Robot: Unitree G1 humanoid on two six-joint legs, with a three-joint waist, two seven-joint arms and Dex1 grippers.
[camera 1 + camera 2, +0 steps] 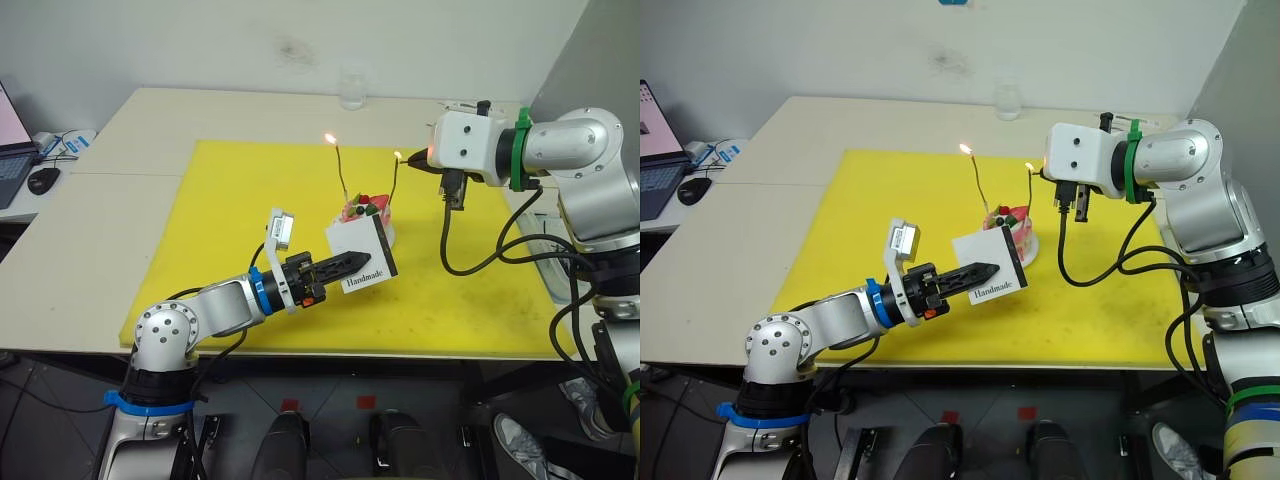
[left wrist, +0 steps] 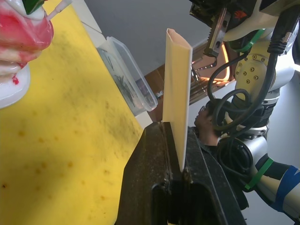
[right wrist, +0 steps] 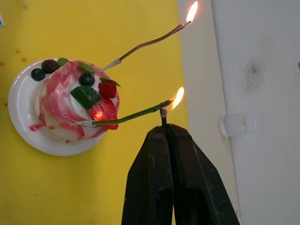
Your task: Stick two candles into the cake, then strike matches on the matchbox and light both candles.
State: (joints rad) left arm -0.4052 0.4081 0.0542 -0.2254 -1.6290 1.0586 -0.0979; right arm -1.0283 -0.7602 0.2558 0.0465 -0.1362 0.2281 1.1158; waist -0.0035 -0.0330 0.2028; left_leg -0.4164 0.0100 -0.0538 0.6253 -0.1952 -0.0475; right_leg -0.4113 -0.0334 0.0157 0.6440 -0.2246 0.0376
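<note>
A yellow mat (image 1: 300,200) covers the pale table (image 1: 110,200) (a laptop (image 1: 12,150) and mouse (image 1: 43,180) sit far left, a glass (image 1: 352,90) at the back edge). Mid-frame, the cake (image 3: 75,105) carries both candles (image 3: 140,46), each aflame. The left gripper (image 1: 350,265) pinches the matchbox (image 1: 362,255) just in front; the right gripper (image 3: 164,129), pressed together on a match (image 3: 163,115), holds it at the nearer flame.

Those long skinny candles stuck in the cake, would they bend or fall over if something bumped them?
Probably both. The candles are wire-thin and already curve and lean in the cake, so they look flexible, not stiff. Only their pale ends sit in the soft topping, so a nudge from the right claw, shut on a match at one flame, could likely tip them.
</note>
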